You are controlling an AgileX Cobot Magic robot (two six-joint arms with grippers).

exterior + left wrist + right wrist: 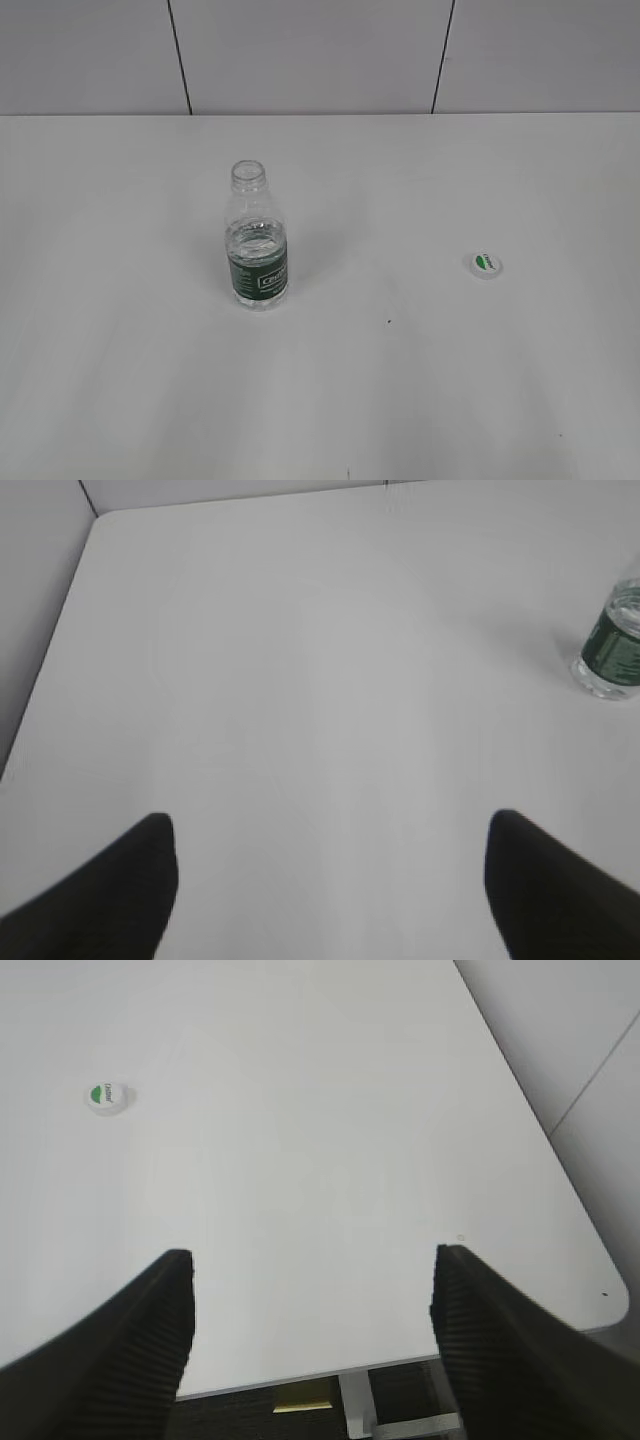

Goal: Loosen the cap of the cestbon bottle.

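Bottle (258, 245) upright, uncapped, green label | cap (483, 264) apart, green oval

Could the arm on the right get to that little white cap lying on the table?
Probably yes. The cap lies flat on the bare table, well apart from the bottle. The right gripper has its fingers spread wide and empty, and nothing stands between them and the cap.

cestbon bottle (257, 243): clear ribbed plastic, glossy; dark green label band
cap (483, 264): white plastic, smooth
tabletop (450, 380): white, matt, smooth
right jaws: black, ridged
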